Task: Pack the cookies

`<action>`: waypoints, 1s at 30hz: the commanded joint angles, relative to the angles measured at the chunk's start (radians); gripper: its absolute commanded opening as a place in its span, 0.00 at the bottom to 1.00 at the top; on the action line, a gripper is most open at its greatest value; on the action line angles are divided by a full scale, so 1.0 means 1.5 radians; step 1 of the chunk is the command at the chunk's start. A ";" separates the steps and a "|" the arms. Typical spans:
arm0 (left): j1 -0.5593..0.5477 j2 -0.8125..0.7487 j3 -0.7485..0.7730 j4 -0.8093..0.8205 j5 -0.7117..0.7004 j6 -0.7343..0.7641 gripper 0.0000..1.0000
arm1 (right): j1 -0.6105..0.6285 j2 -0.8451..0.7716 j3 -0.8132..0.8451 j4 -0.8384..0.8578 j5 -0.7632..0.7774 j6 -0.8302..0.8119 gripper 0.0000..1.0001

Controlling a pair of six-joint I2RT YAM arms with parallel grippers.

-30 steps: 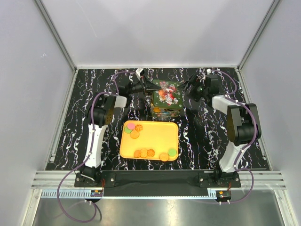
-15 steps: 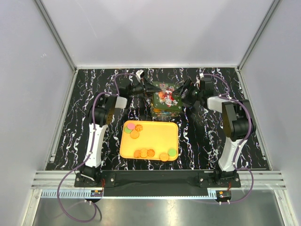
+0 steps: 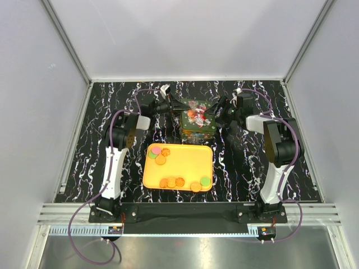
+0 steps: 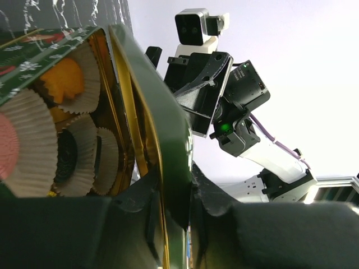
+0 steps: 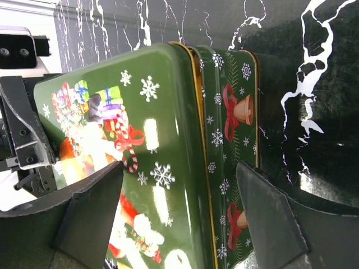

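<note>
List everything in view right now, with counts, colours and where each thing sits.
Table: one, black with white veins.
Tray: one, yellow-orange, near middle of the table.
Cookies on the tray: about nine, mostly orange, some green and pink; four at its far-left corner, five along its near edge.
Cookie tin: one, green Christmas print, just beyond the tray.
Tin lid: one, green with a Santa picture, tilted, not seated.
Paper cups: several, white, inside the tin.
Cookies in the tin: orange, black and pink seen, in cups.
Left gripper: shut on the lid's edge.
Right gripper: open, fingers either side of the lid.
</note>
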 commanded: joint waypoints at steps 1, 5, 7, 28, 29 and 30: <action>0.010 0.002 -0.007 0.039 -0.011 0.014 0.26 | 0.009 0.003 0.020 0.029 -0.011 -0.003 0.88; 0.014 -0.002 -0.011 0.039 -0.005 0.018 0.34 | 0.008 0.007 0.021 0.028 -0.008 -0.003 0.87; 0.015 -0.003 -0.011 0.038 -0.005 0.019 0.38 | 0.008 0.012 0.021 0.028 -0.007 -0.002 0.86; 0.047 -0.025 -0.037 0.019 0.006 0.038 0.41 | 0.008 0.013 0.036 0.001 0.010 -0.012 0.77; 0.049 -0.026 -0.040 0.017 0.007 0.040 0.41 | 0.009 0.014 0.036 0.001 0.009 -0.010 0.77; 0.050 -0.027 -0.042 0.017 0.008 0.041 0.41 | 0.009 0.014 0.036 0.001 0.010 -0.010 0.77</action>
